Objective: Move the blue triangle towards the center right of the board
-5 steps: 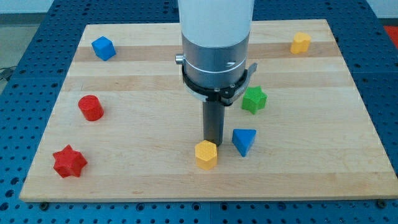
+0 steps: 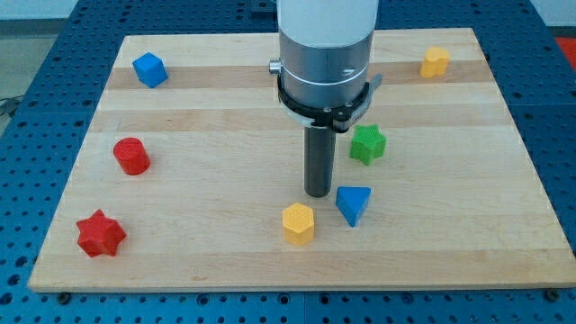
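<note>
Sitting low and just right of centre on the pale wooden board (image 2: 180, 261), the blue plastic triangle block (image 2: 353, 204) has my tip (image 2: 316, 194) just off its left; no gripper here, only a dark rod; yellow hexagonal block (image 2: 298, 223) below the tip, green star-shaped block (image 2: 367, 144) above the triangle.

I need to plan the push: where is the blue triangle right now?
The blue triangle sits low on the board, slightly right of centre, just right of my tip, between the yellow hexagon and the green star.
</note>
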Available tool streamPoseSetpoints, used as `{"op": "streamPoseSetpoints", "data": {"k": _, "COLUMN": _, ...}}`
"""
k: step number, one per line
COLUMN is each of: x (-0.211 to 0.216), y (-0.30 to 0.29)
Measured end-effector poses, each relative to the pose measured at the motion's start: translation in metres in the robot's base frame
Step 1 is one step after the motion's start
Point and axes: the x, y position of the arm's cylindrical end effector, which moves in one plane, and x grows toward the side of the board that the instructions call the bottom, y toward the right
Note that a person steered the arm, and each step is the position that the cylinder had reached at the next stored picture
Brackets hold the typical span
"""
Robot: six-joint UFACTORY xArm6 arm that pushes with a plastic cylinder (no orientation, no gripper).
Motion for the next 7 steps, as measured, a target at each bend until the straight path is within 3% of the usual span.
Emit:
{"op": "streamPoseSetpoints", "data": {"k": 1, "x": 0.001, "y": 0.000}}
{"op": "streamPoseSetpoints", "data": {"k": 2, "x": 0.033, "y": 0.008}}
{"op": "streamPoseSetpoints", "data": {"k": 3, "x": 0.046, "y": 0.045}}
{"op": "streamPoseSetpoints", "data": {"k": 4, "x": 0.010, "y": 0.083}}
{"op": "streamPoseSetpoints", "data": {"k": 5, "x": -0.066, "y": 0.107}}
{"op": "streamPoseSetpoints", "data": {"k": 7, "x": -0.077, "y": 0.113}}
